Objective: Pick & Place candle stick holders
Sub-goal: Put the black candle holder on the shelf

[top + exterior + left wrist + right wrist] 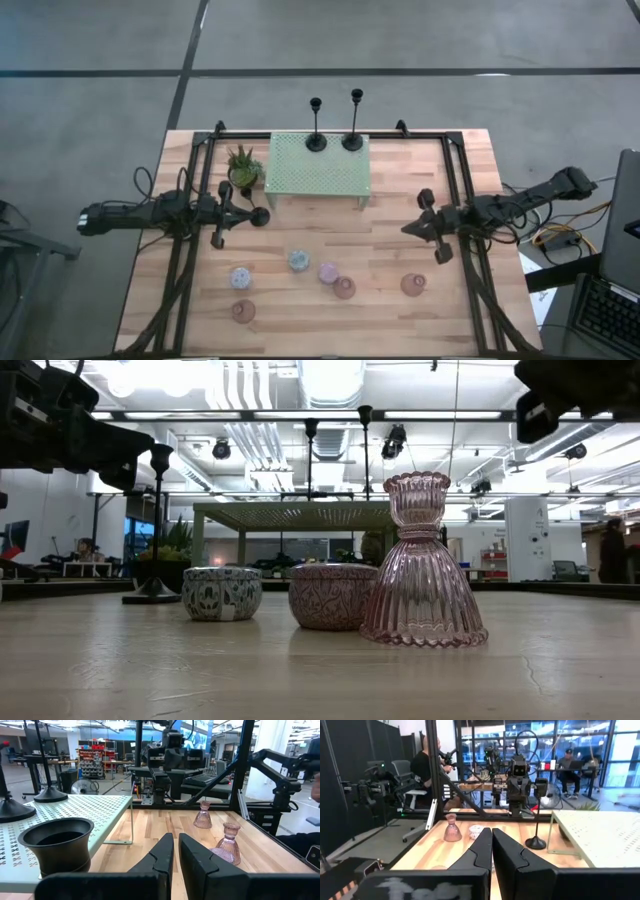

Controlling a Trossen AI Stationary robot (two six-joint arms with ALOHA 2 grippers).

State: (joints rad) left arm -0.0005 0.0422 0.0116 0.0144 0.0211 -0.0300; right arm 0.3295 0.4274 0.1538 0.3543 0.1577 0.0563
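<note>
Two slim black candlesticks (316, 140) (353, 138) stand on the mint-green shelf (320, 170). A third black candlestick (260, 216) stands on its round base on the table in front of the shelf. Its top cup (57, 842) is just beside my left gripper (176, 837), which is shut and empty. Several short holders stand on the near part of the table: pale blue (298, 261), lavender (240, 277) and pink ones (344, 288) (413, 285) (243, 311). My right gripper (491, 831) is shut and empty above the table's right part (407, 229).
A small potted green plant (243, 168) stands at the shelf's left end, close to my left arm. A black frame (200, 150) runs along the table's far, left and right sides. Bare wood lies between the shelf and the row of short holders.
</note>
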